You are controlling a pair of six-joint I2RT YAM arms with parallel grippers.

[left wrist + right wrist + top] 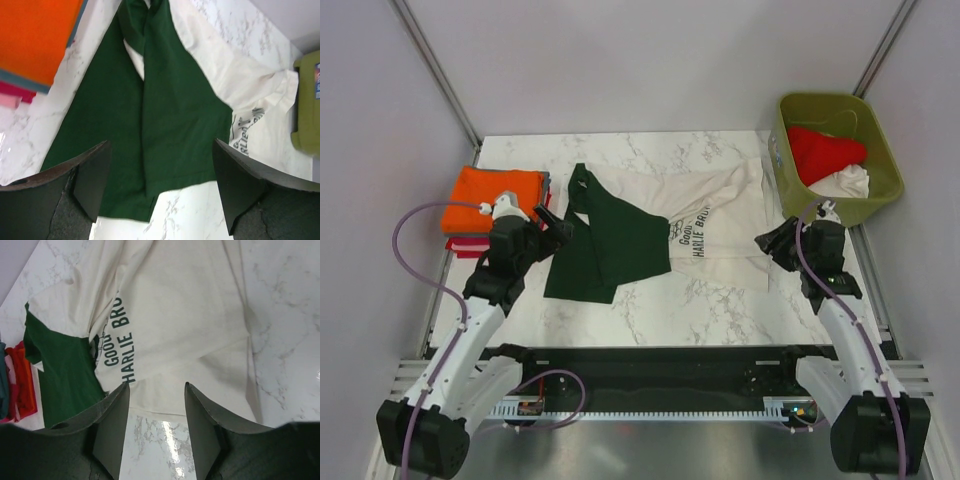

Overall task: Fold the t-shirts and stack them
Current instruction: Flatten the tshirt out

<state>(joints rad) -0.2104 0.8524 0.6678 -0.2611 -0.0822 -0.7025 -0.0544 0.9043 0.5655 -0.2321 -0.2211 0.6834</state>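
The cream t-shirt [720, 215] with dark green sleeves [610, 245] lies half folded on the marble table, its print showing in the right wrist view [117, 347]. A folded orange tee [492, 198] tops a stack at the left. A red tee [825, 152] and a white tee [845, 183] lie in the bin. My left gripper [563, 228] is open and empty, high above the green sleeve's left edge. My right gripper [767, 245] is open and empty over the cream shirt's right hem [165, 390].
The olive-green bin [880, 150] stands at the back right corner. Red fabric edges [470, 245] stick out under the orange tee. Bare marble [720, 300] lies in front of the shirt. Grey walls close in the table on three sides.
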